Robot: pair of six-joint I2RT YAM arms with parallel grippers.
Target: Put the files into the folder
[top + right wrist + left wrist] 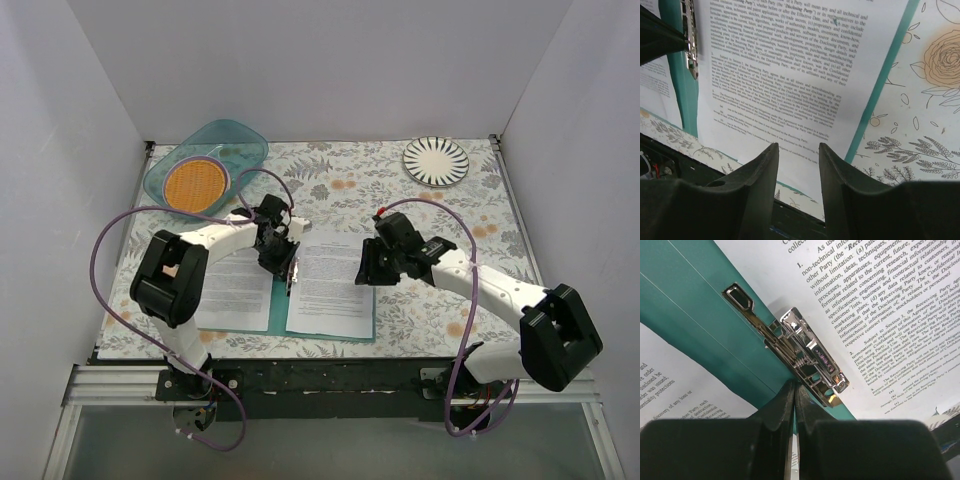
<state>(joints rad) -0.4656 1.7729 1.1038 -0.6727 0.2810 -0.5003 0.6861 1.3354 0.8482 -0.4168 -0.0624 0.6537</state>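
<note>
We judge files [335,285] limp, slippery: pinch 3 o'clock edge. Left gripper [795,386] closed beside clip [810,357]; right gripper [798,148] gaping, empty.

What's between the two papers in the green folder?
The folder's teal spine and its metal clip, clearest in the left wrist view, with the shut left gripper there.

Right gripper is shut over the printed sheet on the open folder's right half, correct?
No. The right gripper is open, not shut, over the printed sheet on the open folder's right half; the right wrist view shows its fingers apart.
</note>
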